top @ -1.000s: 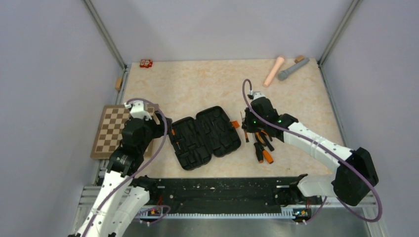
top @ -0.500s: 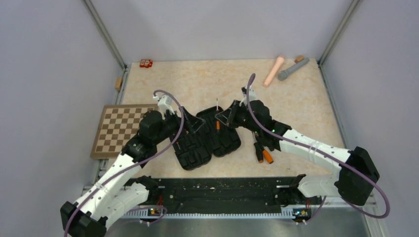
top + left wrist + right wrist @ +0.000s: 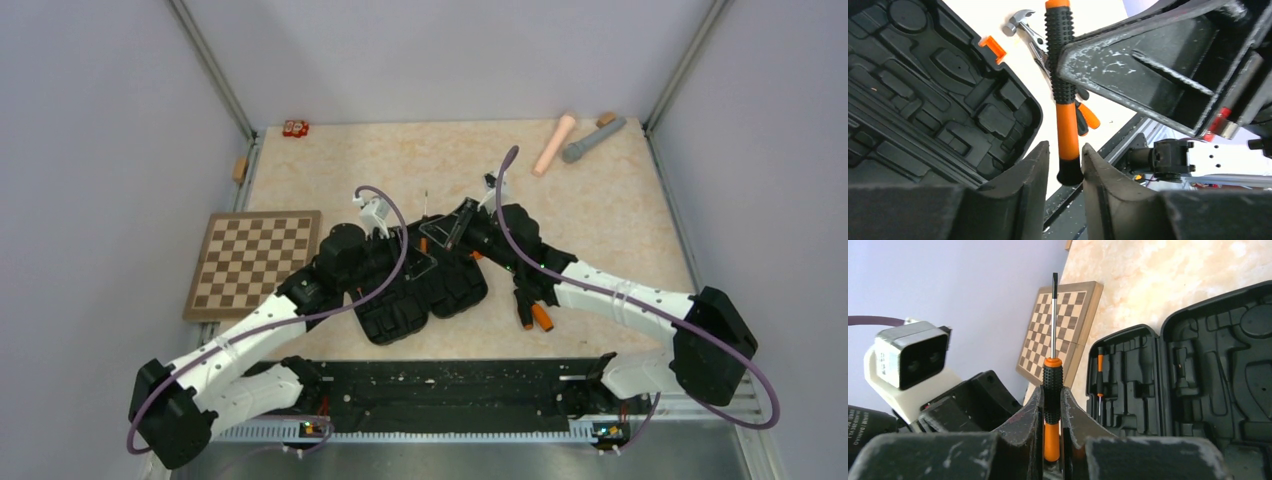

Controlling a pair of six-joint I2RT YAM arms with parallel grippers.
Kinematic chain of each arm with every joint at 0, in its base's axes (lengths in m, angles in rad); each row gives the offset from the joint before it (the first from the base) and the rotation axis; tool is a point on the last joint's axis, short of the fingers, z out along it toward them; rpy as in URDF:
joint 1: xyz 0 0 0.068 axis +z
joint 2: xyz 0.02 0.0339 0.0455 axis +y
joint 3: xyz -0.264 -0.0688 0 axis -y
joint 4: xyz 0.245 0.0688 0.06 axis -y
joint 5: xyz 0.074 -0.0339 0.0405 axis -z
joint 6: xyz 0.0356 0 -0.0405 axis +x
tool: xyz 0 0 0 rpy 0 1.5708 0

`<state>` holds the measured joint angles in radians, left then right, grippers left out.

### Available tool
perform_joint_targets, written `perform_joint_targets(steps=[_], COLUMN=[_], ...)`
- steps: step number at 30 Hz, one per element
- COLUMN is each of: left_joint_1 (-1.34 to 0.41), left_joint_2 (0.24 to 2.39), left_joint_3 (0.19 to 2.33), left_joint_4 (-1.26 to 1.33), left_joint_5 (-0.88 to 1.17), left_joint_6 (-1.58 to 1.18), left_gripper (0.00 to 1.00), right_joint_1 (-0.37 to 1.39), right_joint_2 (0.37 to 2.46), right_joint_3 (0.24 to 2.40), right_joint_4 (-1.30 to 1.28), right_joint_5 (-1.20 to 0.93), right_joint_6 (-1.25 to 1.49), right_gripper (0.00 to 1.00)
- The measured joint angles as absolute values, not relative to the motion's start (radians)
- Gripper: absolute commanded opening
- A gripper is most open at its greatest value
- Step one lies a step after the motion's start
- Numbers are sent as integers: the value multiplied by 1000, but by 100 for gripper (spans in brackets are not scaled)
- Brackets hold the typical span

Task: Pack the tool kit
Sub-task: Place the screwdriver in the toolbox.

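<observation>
If the right tool (image 3: 1052,392), clamping the screwdriver (image 3: 1052,375), releases while the half-closed left tool (image 3: 1065,147) below has an uncertain hold, it drops.

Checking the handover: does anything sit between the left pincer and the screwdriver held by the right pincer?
Nothing visible does. The left pincer straddles the butt of the screwdriver handle, a sliver of gap showing on one side; the right pincer clamps the handle higher up.
</observation>
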<state>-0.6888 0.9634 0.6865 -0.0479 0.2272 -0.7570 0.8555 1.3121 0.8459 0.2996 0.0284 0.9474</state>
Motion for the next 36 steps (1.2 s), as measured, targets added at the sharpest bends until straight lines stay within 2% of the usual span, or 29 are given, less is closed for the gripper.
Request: perform_joint_targets(steps=[1, 2, 7, 11, 15, 20, 25, 31, 36], left_joint_1=[-691, -692, -698, -699, -696, -695, -696, -696, -696], left_joint_2=[971, 976, 975, 965, 925, 894, 883, 869, 886], left_joint_3=[687, 689, 751, 819, 877, 922, 931, 964, 1002], left_joint_4=[-48, -52, -167, -314, -450, -595, -711, -804, -852], left_joint_5=[223, 218, 157, 66, 10, 59, 151, 228, 263], left_joint_6=[-756, -748, -640, -459, -233, 9, 187, 324, 383], left_gripper=[11, 1, 0, 0, 0, 0, 0, 0, 0], right_joint_1=[857, 858, 854, 806, 699, 648, 648, 657, 713], right_joint_2=[1312, 1312, 1312, 1310, 1295, 1291, 1289, 1309, 1377], right_joint_3=[846, 846, 846, 847, 858, 1019, 1140, 1214, 1320], right_joint_4=[304, 308, 318, 279, 165, -109, -275, -424, -549], right_joint_5=[25, 25, 10, -98, -244, -379, -529, -707, -757], right_joint_6=[951, 953, 938, 891, 765, 434, 163, -2, -94], right_gripper=[0, 1, 30, 48, 56, 59, 59, 59, 57])
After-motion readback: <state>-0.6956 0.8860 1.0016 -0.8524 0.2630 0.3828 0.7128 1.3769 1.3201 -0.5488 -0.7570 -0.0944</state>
